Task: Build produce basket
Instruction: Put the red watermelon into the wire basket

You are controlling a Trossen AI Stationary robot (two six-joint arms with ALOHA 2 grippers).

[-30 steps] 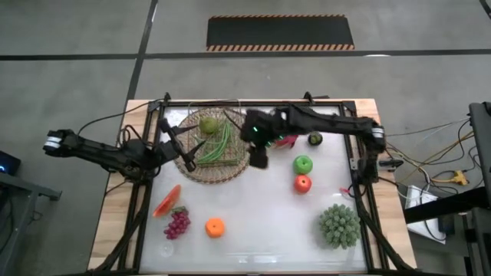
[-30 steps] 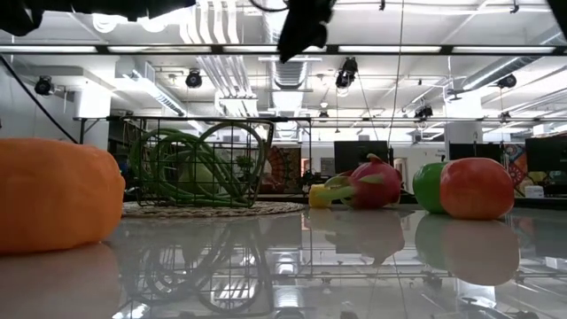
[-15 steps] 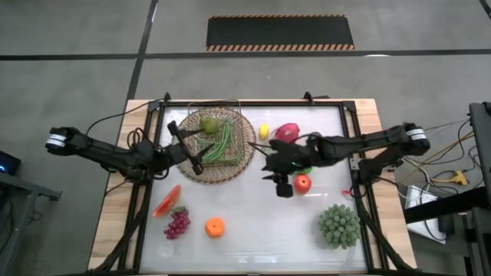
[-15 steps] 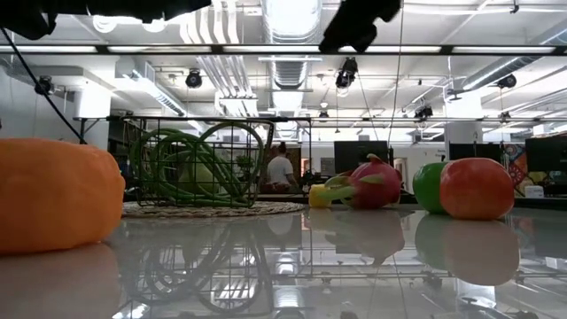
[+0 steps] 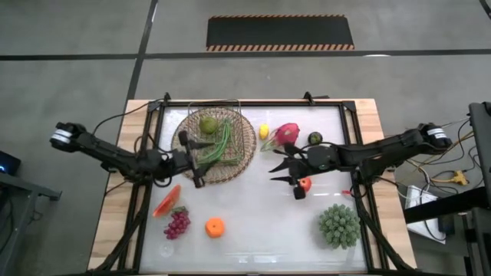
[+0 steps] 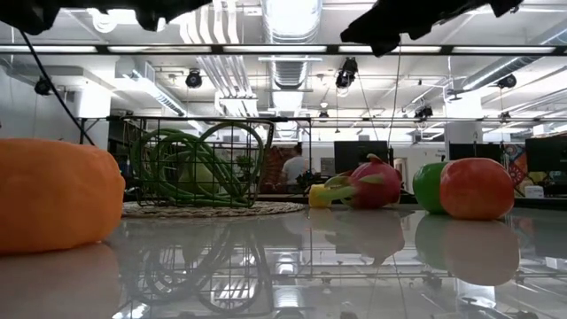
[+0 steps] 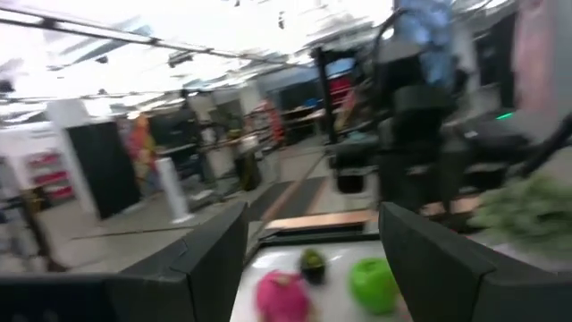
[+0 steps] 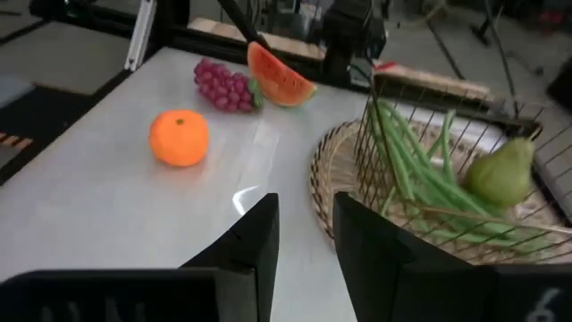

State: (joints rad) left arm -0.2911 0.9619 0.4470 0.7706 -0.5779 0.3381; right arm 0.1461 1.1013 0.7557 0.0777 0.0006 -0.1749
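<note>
The wire basket on the tan woven mat point(image 5: 230, 157) stands far left of the table's middle, holding a pear point(image 5: 209, 124) and green beans point(image 5: 220, 144). My left gripper point(image 5: 192, 159) hovers open over the basket's near-left rim. My right gripper point(image 5: 285, 173) hangs nearly closed in the air beside the red apple point(image 5: 304, 182). The green apple point(image 6: 429, 186) is mostly hidden under the right arm in the high view. On the table lie the lemon point(image 5: 264, 130), dragon fruit point(image 5: 287, 132), orange point(image 8: 179, 137), grapes point(image 8: 225, 85) and a watermelon slice point(image 8: 279, 76). The right wrist view looks toward the basket point(image 8: 344, 174).
A large spiky green cluster point(image 5: 339, 225) sits near the table's near right corner. A small dark fruit point(image 5: 314, 138) lies right of the dragon fruit. The black frame rail point(image 5: 253, 102) runs along the far edge. Bare white tabletop point(image 5: 253, 222) lies between the orange and the cluster.
My right gripper has swung away from the basket's right rim, toward the table's near right, and now hangs beside the apples, with its arm stretched out lower. My left gripper has shifted a little toward the right and near edges along the basket's rim. No fruit has moved.
</note>
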